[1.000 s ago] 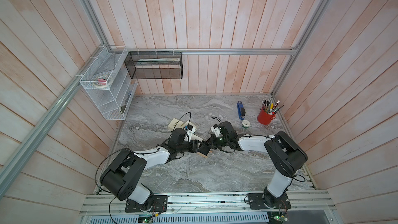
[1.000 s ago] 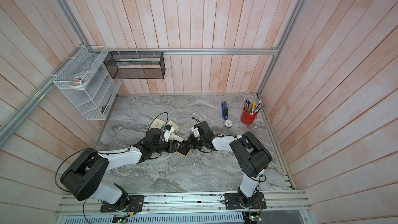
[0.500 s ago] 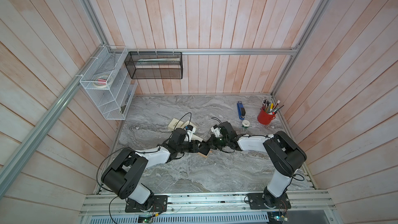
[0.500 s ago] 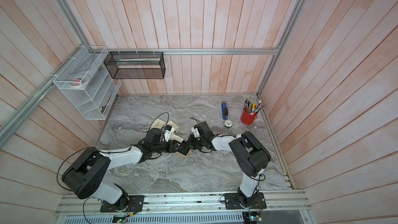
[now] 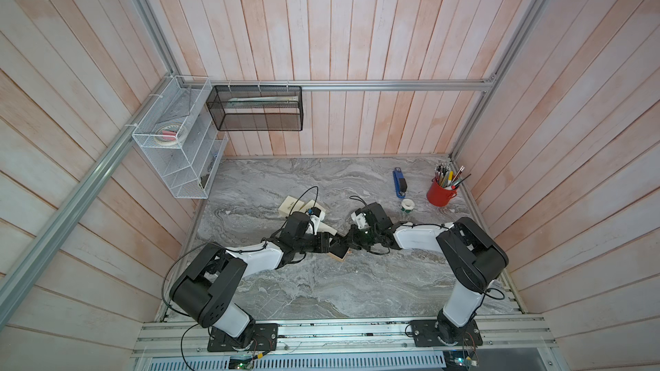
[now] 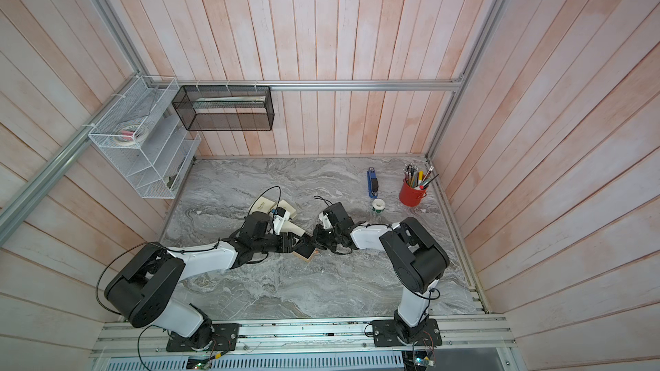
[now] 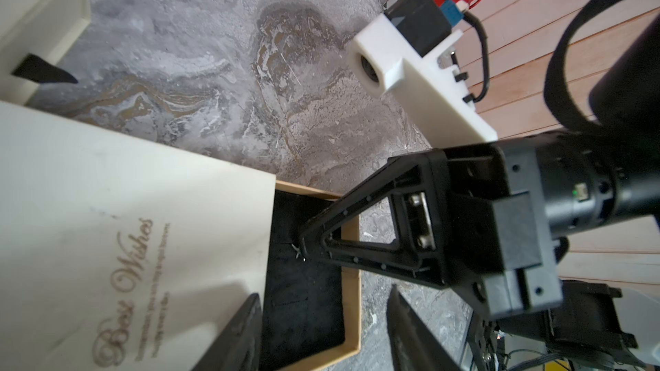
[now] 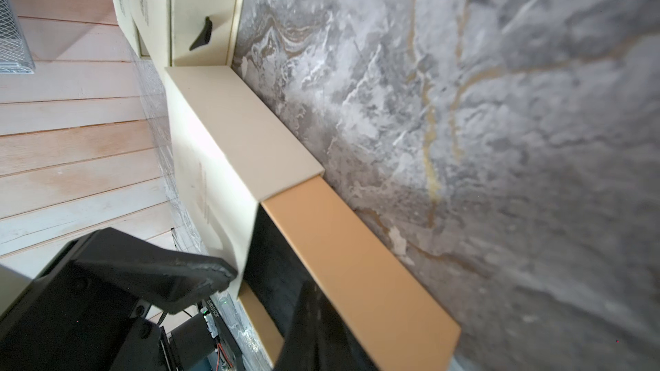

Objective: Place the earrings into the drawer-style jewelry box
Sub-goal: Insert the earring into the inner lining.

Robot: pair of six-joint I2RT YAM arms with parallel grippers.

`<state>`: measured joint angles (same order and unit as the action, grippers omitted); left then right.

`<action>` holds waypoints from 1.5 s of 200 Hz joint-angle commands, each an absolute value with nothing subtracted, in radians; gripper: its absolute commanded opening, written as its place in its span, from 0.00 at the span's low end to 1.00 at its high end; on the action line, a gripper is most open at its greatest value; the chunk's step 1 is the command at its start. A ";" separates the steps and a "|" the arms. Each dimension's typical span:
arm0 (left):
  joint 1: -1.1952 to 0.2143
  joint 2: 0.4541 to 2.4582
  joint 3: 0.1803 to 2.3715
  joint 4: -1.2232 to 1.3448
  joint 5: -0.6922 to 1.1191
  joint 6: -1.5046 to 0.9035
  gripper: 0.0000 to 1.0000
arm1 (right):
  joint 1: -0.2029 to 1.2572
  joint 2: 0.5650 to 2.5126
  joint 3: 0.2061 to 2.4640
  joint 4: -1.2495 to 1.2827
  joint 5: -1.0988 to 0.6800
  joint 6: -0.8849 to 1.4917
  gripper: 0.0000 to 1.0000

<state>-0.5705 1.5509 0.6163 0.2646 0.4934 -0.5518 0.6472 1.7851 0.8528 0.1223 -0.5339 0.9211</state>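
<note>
1. The desk (image 5: 321,290) lies bare across its lower half in both top views, leaving wide room beneath the two arms.
2. The jewelry box (image 7: 143,180), a cream sleeve, sits mid-desk; two more cream boxes (image 5: 291,205) lie near it, toward the upper left.
3. Its drawer (image 7: 351,280) is pulled out, with the tan rim and black lining exposed.
4. The left fingers (image 7: 243,333) stand about half apart astride the drawer. One is at the sleeve's mouth, the other just clear of the front rim, and they clamp nothing.
5. The right fingers (image 7: 310,244) are pressed together, their tip over the lining beside the sleeve's edge.
6. An earring (image 7: 296,249) glints at that tip; I cannot tell whether it is pinched or lying on the lining.
</note>
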 commanded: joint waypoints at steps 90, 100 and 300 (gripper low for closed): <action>-0.573 1.559 0.643 0.238 0.488 -0.528 0.57 | 0.654 1.722 0.908 0.007 -0.456 0.866 0.17; -0.574 1.559 0.641 0.239 0.486 -0.529 0.57 | 0.654 1.711 0.911 -0.004 -0.445 0.862 0.17; -0.601 1.543 0.593 0.335 0.495 -0.566 0.57 | 0.685 1.807 0.986 -0.109 -0.398 0.800 0.00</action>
<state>-0.5968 1.5249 0.5667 0.3386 0.4934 -0.5793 0.6754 1.7870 0.9569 -0.0559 -0.4400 0.8280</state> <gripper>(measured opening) 0.573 0.040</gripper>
